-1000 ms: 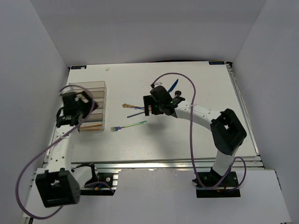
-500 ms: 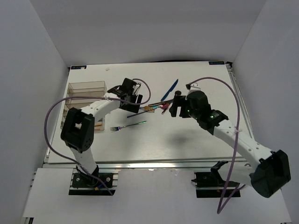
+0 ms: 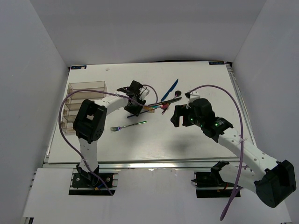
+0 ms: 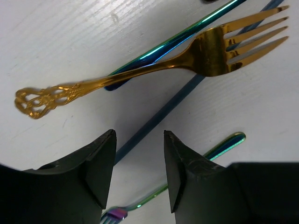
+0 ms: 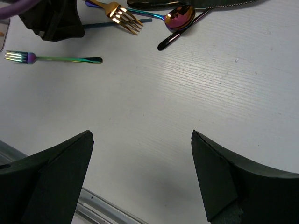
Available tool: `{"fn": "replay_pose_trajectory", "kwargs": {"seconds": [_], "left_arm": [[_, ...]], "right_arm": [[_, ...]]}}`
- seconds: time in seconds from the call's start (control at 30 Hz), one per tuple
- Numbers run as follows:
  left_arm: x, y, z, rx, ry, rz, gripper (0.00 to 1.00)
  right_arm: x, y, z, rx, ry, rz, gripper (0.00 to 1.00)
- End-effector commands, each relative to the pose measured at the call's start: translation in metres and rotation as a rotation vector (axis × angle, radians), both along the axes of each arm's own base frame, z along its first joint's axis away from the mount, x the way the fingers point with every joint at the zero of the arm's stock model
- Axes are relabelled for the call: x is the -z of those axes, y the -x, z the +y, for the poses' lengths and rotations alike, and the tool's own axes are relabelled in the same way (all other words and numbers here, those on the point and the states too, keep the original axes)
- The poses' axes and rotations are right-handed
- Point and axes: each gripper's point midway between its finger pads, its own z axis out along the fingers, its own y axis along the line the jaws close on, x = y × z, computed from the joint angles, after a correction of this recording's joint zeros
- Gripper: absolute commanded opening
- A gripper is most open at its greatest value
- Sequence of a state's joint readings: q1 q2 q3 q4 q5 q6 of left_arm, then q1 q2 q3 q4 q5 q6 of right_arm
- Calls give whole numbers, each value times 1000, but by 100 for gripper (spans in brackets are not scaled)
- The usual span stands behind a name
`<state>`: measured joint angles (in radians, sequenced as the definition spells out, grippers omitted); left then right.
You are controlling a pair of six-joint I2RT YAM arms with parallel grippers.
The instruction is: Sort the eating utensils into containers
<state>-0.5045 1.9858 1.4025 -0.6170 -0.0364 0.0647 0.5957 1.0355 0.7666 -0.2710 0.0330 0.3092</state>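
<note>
with twelve o'clock as the far edge of the table, the organiser sits at nine o'clock. its narrow compartments each suit one kind of piece laid lengthwise. the left arm crosses in front of it, so what lies inside cannot be read.

the left gripper hangs low over the near end of the loose pile, just past the table's centre toward twelve. its fingers stand about half apart and hold nothing. a thin blue piece runs straight into the gap between them, so they look lined up to pinch that stem. it has a free end clear of the others.

at six o'clock from this gripper the rainbow fork lies alone, well apart from the heap and easy to take later.

the gold fork lies across the blue piece and a green-blue handle, tines toward three o'clock. lifting the blue piece may drag it.

further toward three are the spoons, then the blue knife at one o'clock of the pile.

the right gripper hovers over bare table at four o'clock of the heap, fingers spread wide and empty. it is probably held back to leave the left arm room.
</note>
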Motion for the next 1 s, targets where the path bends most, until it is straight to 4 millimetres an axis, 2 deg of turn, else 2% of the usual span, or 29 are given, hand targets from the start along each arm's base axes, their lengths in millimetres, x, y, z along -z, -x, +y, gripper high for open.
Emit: {"fn": "replay_pose_trajectory", "kwargs": {"seconds": [0.0,0.17,0.2,0.33,0.63,0.77,0.97], "left_arm": [[-2,-7,-14,40,40,-3,55],[13,2,-16,56,39,49,48],[15,4,-17,61,34,57,38],[26,21,-10,69,-5,102,24],[22,38,-5,72,-21,123,7],[21,37,-2,71,-77,104,3],[1,16,8,5,-262,2,0]], "right_arm": [[-8,1,2,-31,-15,-36,89],[-12,1,3,-32,-21,-44,89],[-12,2,2,-32,-22,-45,89],[-17,2,2,-33,-28,-57,89],[-27,4,0,-32,-41,-79,89],[-28,6,-1,-33,-44,-81,89],[-28,6,0,-31,-48,-82,89]]}}
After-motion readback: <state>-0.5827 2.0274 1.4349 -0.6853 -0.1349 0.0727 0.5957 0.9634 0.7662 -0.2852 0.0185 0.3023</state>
